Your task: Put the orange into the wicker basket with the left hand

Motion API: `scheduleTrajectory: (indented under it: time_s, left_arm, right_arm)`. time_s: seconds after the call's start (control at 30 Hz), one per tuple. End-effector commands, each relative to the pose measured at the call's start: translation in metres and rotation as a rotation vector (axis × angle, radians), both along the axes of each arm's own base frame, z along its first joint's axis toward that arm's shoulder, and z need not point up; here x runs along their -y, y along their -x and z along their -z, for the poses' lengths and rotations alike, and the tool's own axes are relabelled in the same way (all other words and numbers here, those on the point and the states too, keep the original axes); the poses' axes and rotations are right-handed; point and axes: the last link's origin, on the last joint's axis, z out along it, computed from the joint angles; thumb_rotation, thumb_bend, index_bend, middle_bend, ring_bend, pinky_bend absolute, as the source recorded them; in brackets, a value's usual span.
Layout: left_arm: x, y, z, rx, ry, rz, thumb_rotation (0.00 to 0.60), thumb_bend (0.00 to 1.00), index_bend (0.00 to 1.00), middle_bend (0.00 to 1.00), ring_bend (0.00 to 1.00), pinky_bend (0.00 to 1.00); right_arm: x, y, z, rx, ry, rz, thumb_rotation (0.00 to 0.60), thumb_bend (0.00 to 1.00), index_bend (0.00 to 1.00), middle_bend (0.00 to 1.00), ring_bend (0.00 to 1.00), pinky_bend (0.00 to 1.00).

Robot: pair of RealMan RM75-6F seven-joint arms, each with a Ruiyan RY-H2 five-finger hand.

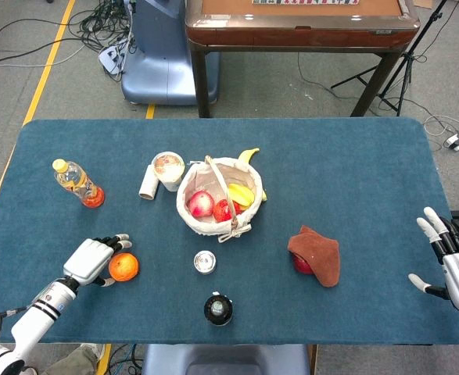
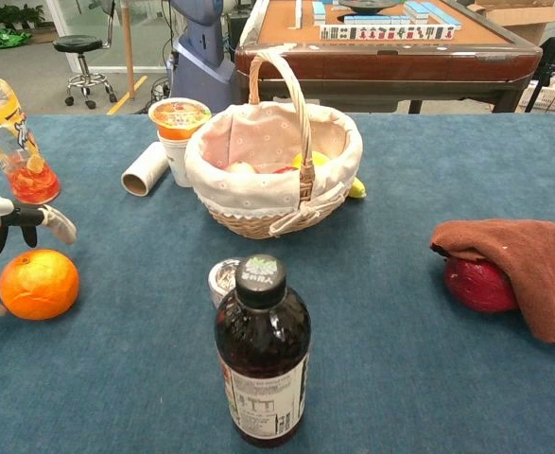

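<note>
The orange (image 1: 124, 267) (image 2: 38, 283) lies on the blue table near its front left. My left hand (image 1: 92, 260) (image 2: 3, 219) hovers right beside and over it, fingers curving around its far side; whether they touch it I cannot tell. The wicker basket (image 1: 195, 219) (image 2: 258, 203), cloth-lined with a tall handle, stands at the table's middle and holds an apple, a banana and red fruit. My right hand (image 1: 454, 262) is spread open at the table's front right edge, holding nothing.
A dark bottle (image 1: 218, 308) (image 2: 262, 356) and a small tin (image 1: 205, 262) stand in front of the basket, to the right of the orange. A juice bottle (image 1: 78, 183), a cup (image 1: 167, 168) and a roll (image 1: 147, 185) sit at the left back. A brown cloth (image 1: 318, 255) covers a red fruit.
</note>
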Motion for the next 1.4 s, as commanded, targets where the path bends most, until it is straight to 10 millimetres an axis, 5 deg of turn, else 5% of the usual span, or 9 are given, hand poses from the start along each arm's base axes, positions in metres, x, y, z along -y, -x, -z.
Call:
scheduleTrajectory:
  time_s: [0.03, 0.43, 0.63, 0.97, 1.4]
  left_arm:
    - [-0.004, -0.001, 0.005, 0.021, -0.002, 0.004, 0.600, 0.09, 0.32, 0.24, 0.37, 0.47]
    - [-0.012, -0.003, 0.012, 0.134, -0.032, 0.006, 0.600, 0.09, 0.49, 0.44, 0.51, 0.62]
    - [-0.016, -0.010, -0.001, 0.232, -0.073, 0.013, 0.600, 0.10, 0.50, 0.46, 0.52, 0.63]
    - [-0.023, -0.045, -0.026, 0.415, -0.182, 0.097, 0.600, 0.10, 0.49, 0.46, 0.51, 0.66]
    - [-0.053, -0.101, -0.015, 0.462, -0.183, 0.176, 0.600, 0.10, 0.49, 0.46, 0.50, 0.68]
  right_arm:
    - [0.000, 0.000, 0.000, 0.000, 0.000, 0.001, 0.600, 0.00, 0.00, 0.00, 0.00, 0.01]
    - [-0.001, 0.001, -0.001, 0.001, 0.004, 0.003, 0.600, 0.00, 0.00, 0.00, 0.00, 0.01]
    - [0.000, -0.001, -0.001, -0.001, 0.002, 0.000, 0.600, 0.00, 0.00, 0.00, 0.00, 0.01]
    - [0.001, -0.002, 0.001, -0.003, -0.003, -0.004, 0.600, 0.00, 0.00, 0.00, 0.00, 0.01]
    - [0.001, -0.003, 0.003, -0.001, -0.008, -0.013, 0.600, 0.00, 0.00, 0.00, 0.00, 0.02]
